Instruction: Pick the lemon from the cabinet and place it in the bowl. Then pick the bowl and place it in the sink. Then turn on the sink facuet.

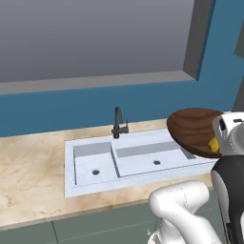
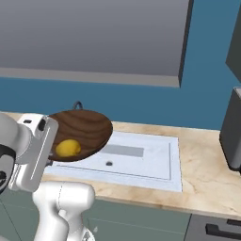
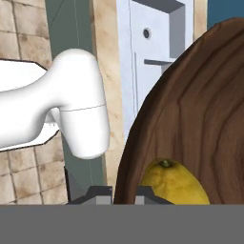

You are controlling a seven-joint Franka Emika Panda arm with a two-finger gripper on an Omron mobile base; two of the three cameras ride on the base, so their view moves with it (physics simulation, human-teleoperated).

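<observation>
1. The counter (image 1: 33, 176), a pale marbled stone top, is running along the blue wall and carrying the sink (image 1: 138, 178), whose pale basin is lying empty with its small drain showing in both base views.

2. The bowl (image 2: 87, 129) is hanging in the air, tilted, above the near edge of the sink in the right base view and off the sink's right end in the left base view; it is not touching the basin or the counter.

3. The sink facuet (image 1: 118, 123) is standing at the back rim of the sink, well apart from the bowl, with its lever untouched as far as can be told.

4. The gripper (image 3: 124, 194) is clamping the rim of the bowl: in the hand view its two dark tips are sitting on either side of the wooden edge.

5. The lemon (image 2: 68, 148) is resting inside the bowl, low against the tilted wall, just beside the gripped rim.

6. Judging by this, the second step is in hand: the fruit is already in the bowl, and the bowl is being carried to the sink.

7. The next move is calling for lowering the bowl over the basin, levelling it so the lemon is not rolling out, then letting go.
</observation>
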